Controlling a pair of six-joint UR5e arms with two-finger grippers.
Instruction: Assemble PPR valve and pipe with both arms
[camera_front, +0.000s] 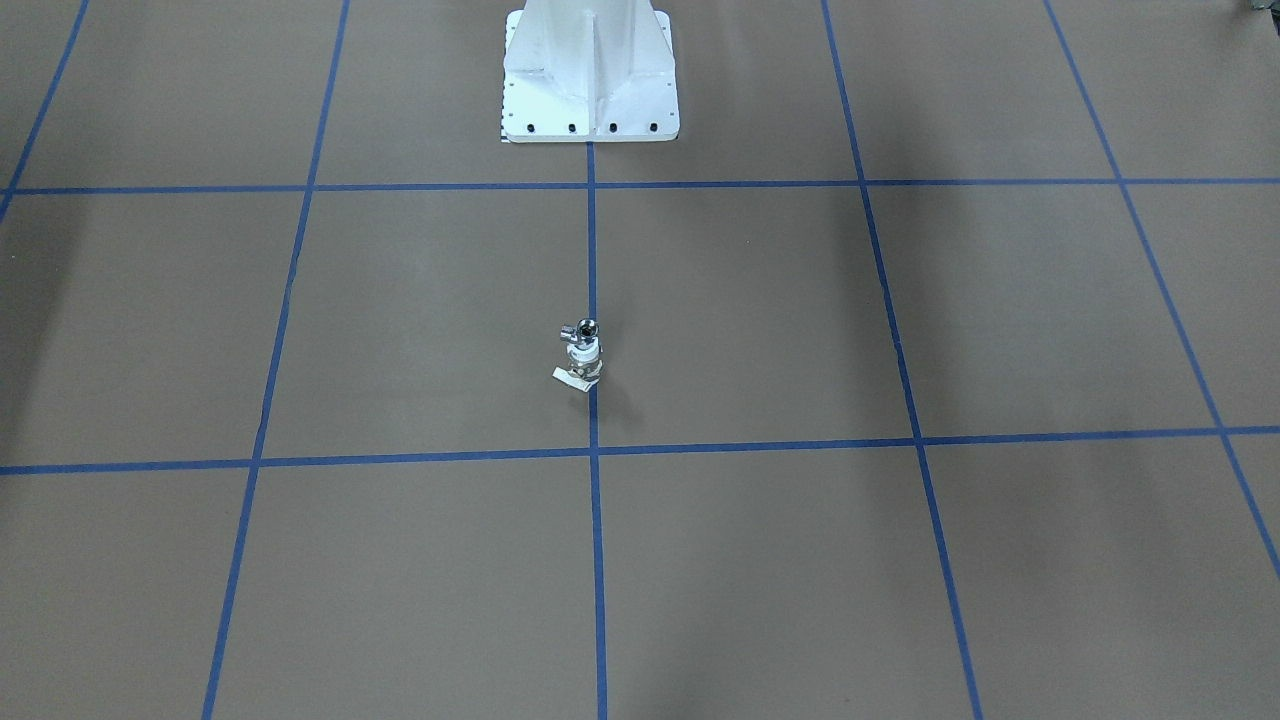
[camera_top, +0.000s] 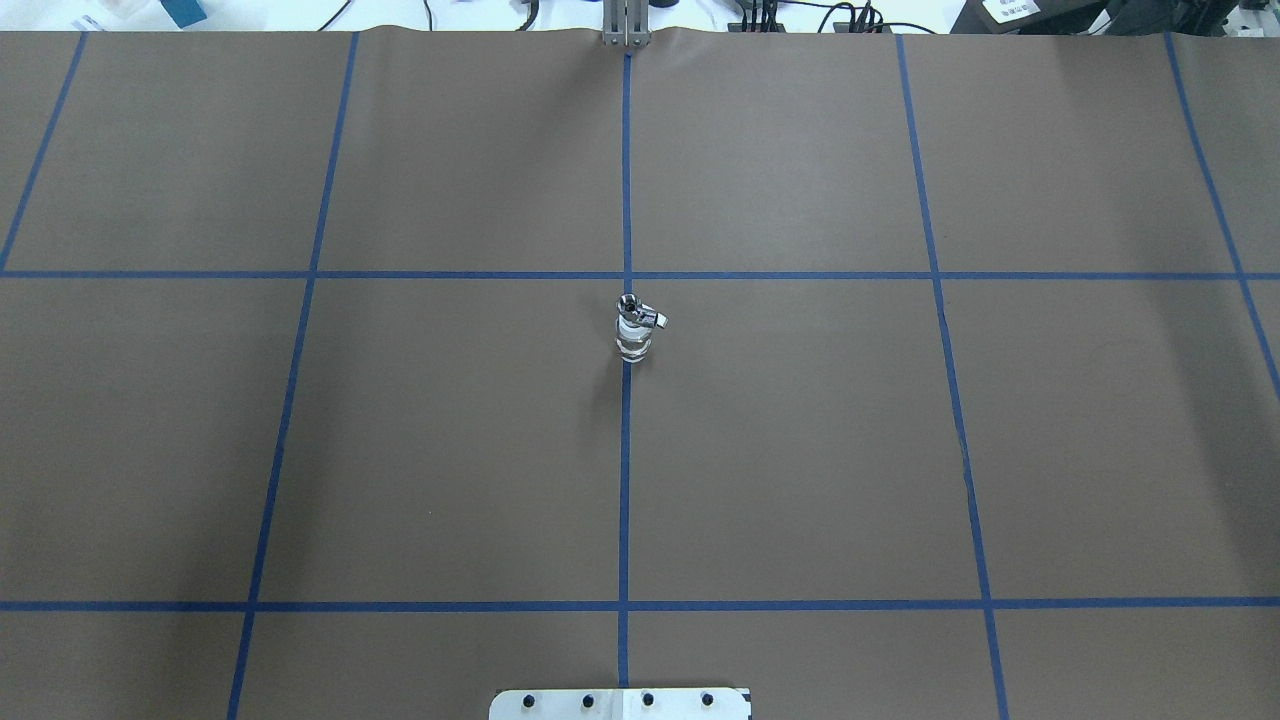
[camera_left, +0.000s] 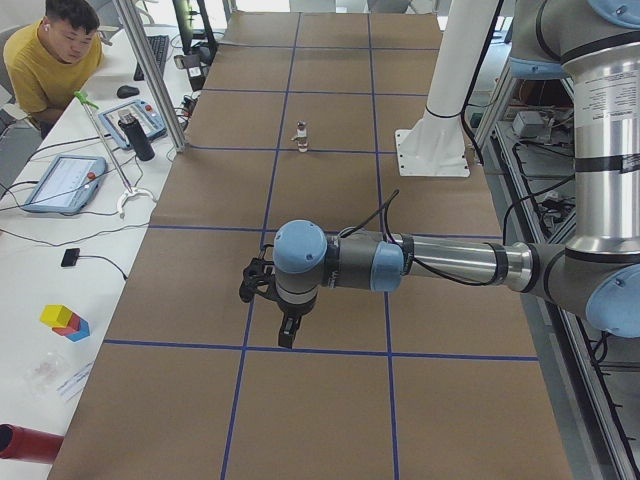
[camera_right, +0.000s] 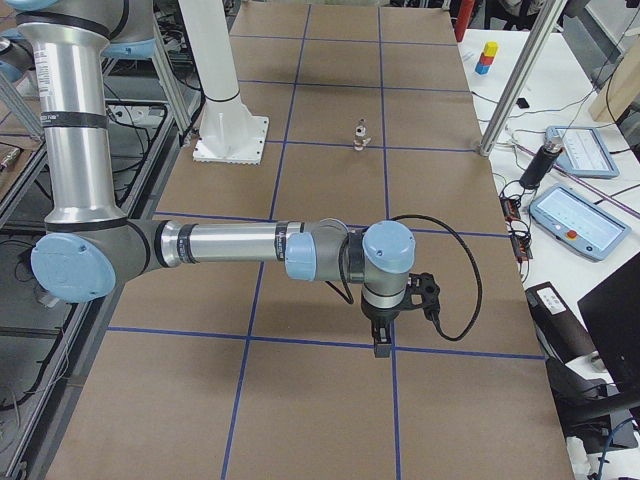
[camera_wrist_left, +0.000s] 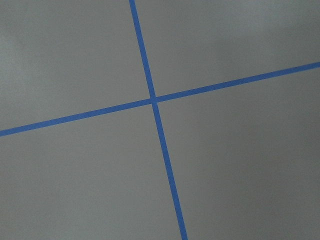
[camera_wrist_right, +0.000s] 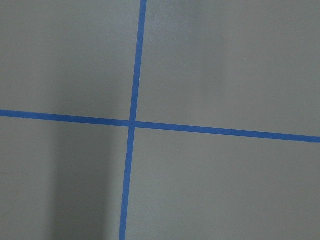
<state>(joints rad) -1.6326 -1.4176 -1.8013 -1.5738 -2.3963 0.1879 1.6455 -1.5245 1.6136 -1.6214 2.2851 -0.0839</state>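
A small metal valve fitted on a short white pipe piece (camera_front: 582, 352) stands upright on the centre blue line of the brown table; it also shows in the overhead view (camera_top: 633, 330) and far off in both side views (camera_left: 301, 135) (camera_right: 360, 135). My left gripper (camera_left: 287, 338) points down over the table, far from it, seen only in the left side view; I cannot tell if it is open or shut. My right gripper (camera_right: 381, 345) likewise points down, seen only in the right side view; I cannot tell its state. Both wrist views show only bare table and tape.
The white bolted pedestal (camera_front: 590, 80) stands at the robot's side of the table. Blue tape lines (camera_top: 626, 450) grid the brown surface. An operator (camera_left: 50, 50) sits at a side bench with tablets (camera_left: 65, 180). The same tablets (camera_right: 575, 215) show again in the right side view.
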